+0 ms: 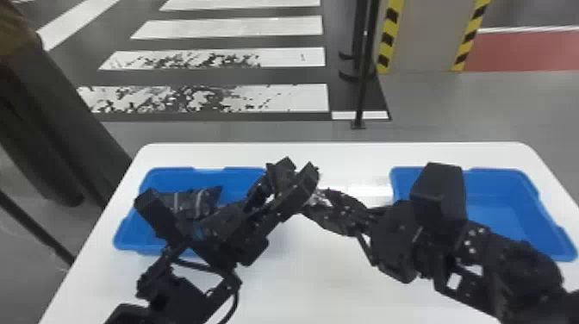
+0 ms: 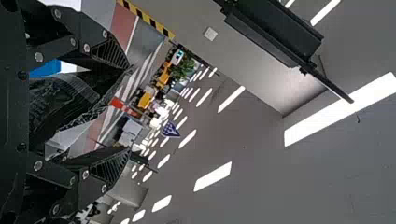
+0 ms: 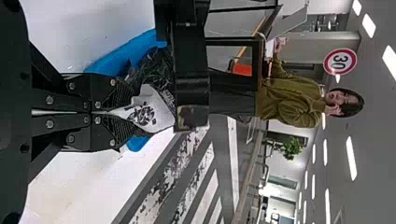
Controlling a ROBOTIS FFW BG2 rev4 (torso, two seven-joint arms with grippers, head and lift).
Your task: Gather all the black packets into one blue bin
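Between 2 bins (image 1: 495, 172) — right fingers (image 1: 344, 204) pinch a packet's (image 3: 156, 109) edge.

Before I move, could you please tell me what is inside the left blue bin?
At least one black packet lies inside; the left arm hides part of the bin.

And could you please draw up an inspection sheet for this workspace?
Surface: white table, carrying a left blue bin and a right blue bin.
Job's things: black packet in the left bin; second packet at the grippers.
Clutter: nothing seen.
Grippers: right gripper shut on the second packet's pale corner; left gripper open around it.
Cables: black cable looping beside the left arm.
Surroundings: striped floor crossing, pillar.
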